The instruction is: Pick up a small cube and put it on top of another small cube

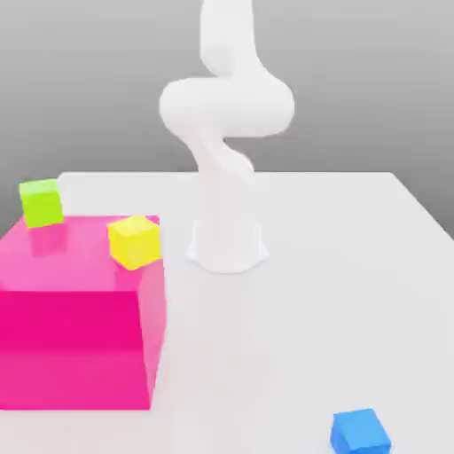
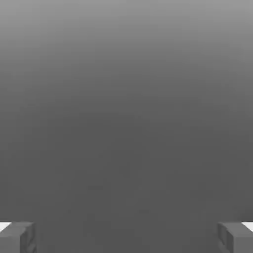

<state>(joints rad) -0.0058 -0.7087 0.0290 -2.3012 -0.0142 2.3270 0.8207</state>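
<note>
Starting at the exterior view's left, you have a lime-green cube (image 1: 41, 202) sitting at the far left corner of the scene, on top of a big pink block (image 1: 75, 355), at its far edge. The pink block stands on the white surface (image 1: 355, 266) and takes up the near-left part of the scene. A yellow cube (image 1: 135, 241) sits at the block's far right top corner, turned slightly so one edge faces you.

Moving toward the middle, you see the arm's white base (image 1: 227, 239) planted on the surface just to the right of the pink block, with the white links curving up and out of the top of the view.

Further right, the surface is bare until the near edge, where the small cube (image 1: 360, 433), bright blue, lies on the surface by itself, well apart from the pink block, the other two cubes and the arm's base.

In the hand view, your end effector (image 2: 126, 237) is released: one grey fingertip (image 2: 17, 237) stands at each lower corner, spread wide, with nothing between them and only a plain grey background ahead.
</note>
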